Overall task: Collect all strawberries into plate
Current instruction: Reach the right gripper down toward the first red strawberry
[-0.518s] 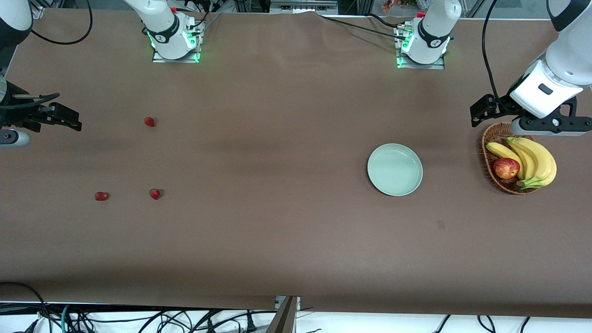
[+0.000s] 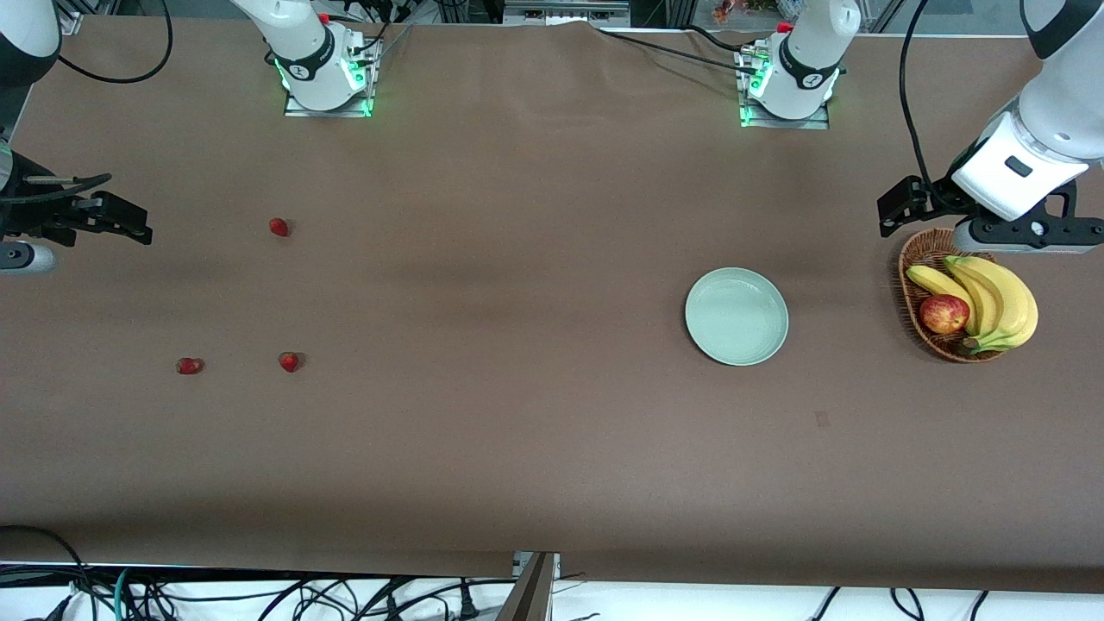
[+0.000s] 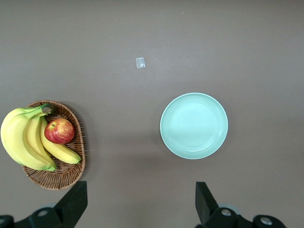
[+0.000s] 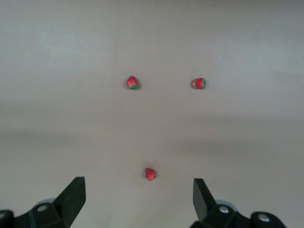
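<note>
Three strawberries lie on the brown table toward the right arm's end: one (image 2: 278, 227) nearer the robot bases, and two (image 2: 289, 361) (image 2: 189, 366) nearer the front camera. All three show in the right wrist view (image 4: 150, 174) (image 4: 133, 83) (image 4: 199, 83). The empty mint-green plate (image 2: 737, 316) sits toward the left arm's end and also shows in the left wrist view (image 3: 194, 125). My right gripper (image 2: 21, 254) (image 4: 137, 204) hangs high over its end of the table, open and empty. My left gripper (image 2: 1026, 233) (image 3: 141, 209) hangs high over bare table on the robot bases' side of the basket and plate, open and empty.
A wicker basket (image 2: 916, 263) (image 3: 78, 152) holding bananas (image 2: 992, 297) and a red apple (image 2: 944, 313) stands beside the plate at the left arm's end. A small tape mark (image 2: 822, 419) lies on the table nearer the front camera than the plate.
</note>
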`<state>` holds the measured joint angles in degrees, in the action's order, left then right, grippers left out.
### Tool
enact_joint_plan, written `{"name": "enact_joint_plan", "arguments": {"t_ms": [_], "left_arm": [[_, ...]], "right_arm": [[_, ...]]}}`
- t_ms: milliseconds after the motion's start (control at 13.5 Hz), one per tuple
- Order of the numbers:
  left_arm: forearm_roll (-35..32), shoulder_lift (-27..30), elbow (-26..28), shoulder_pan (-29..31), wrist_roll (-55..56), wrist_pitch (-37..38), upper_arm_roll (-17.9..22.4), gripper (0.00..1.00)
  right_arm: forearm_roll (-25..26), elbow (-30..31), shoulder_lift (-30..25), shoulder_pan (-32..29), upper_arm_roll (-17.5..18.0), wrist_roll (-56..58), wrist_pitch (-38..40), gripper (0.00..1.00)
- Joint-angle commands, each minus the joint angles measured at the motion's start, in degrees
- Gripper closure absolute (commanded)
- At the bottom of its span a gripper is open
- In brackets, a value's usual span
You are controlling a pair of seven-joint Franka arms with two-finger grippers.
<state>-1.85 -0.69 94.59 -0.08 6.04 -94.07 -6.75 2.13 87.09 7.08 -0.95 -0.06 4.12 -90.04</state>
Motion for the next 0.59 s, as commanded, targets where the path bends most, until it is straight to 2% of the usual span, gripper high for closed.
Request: {"name": "enact_joint_plan", "arguments": {"t_ms": [0, 518], "left_arm": [[1.23, -0.98, -2.13, 0.16, -1.03, 1.43, 0.16, 0.00], [1.23, -0.98, -2.13, 0.16, -1.38, 1.43, 0.24, 0.00]], "right_arm": [[0.07, -1.22, 0.83, -0.54, 0.42, -0.26, 0.30, 0.00], [-0.28, -1.13, 6.27, -0.45, 0.50, -0.17, -2.23, 0.00]]}}
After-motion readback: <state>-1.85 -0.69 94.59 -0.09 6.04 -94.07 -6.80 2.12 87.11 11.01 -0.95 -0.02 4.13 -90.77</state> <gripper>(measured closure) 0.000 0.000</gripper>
